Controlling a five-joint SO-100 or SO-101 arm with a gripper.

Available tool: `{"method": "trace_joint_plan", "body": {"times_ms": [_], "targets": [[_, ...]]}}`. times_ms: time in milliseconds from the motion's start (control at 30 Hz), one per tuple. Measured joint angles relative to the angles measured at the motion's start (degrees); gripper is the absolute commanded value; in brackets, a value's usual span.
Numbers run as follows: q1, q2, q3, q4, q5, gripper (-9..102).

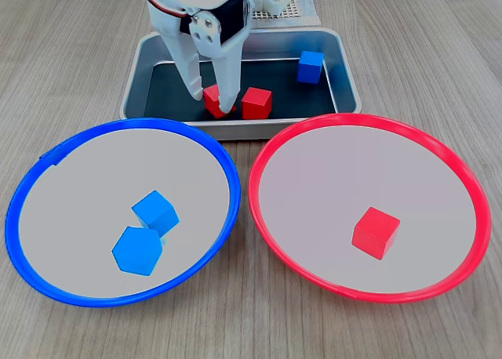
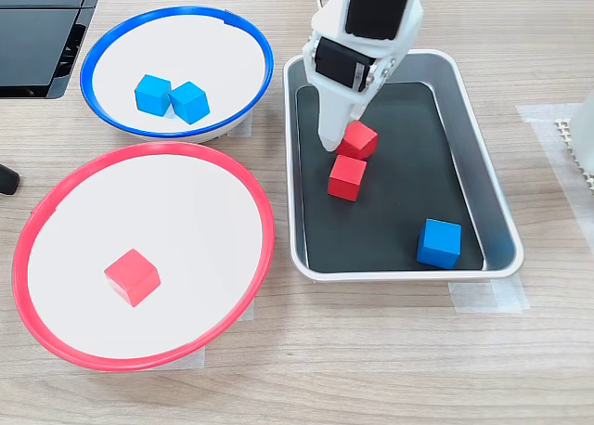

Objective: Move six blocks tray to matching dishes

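Reaching into the tray: white claw (image 1: pixel 212 102) is down inside it, fingers straddling a red cube (image 1: pixel 216 102), one on each side. Looks like contact, but can't really tell if it's clamped.
Claw width: narrow, about cube-wide.
Tray (image 2: pixel 497 221): silver rim, dark bottom. Long axis runs top to bottom in one fixed view, left to right in the other one (image 1: pixel 133 69).
Still in tray: the straddled red cube (image 2: pixel 357 139), a second red cube (image 2: pixel 347 177) just beside it, nearly corner to corner, and a blue cube (image 2: pixel 439 243) well apart near a tray corner.
Blue-rimmed dish (image 1: pixel 31 186): two blue cubes (image 1: pixel 155 212) (image 1: pixel 137 251) touching, both turned at an angle.
Red-rimmed dish (image 1: pixel 471 186): one red cube (image 1: pixel 376 232), sitting corner-on to the camera.
Counter (image 1: pixel 439 45): light wood grain, dishes side by side against the tray's long edge.
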Motion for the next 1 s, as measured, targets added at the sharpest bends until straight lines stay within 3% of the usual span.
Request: {"method": "trace_joint_plan", "body": {"times_ms": [333,467,567,700,833,1000], "targets": [[1.58,0.0,2.37,0.97,-3.96,15],[1.41,0.0,2.99,1.76,-5.19,0],[1.58,0.0,2.99,2.11,-5.01,0],[1.41,0.35,-4.66,10.2,-3.87,0],[-4.92,0.62,-20.04,18.28,6.5,0],[-14.33,-0.88,-27.33,4.66,27.95,0]]}}
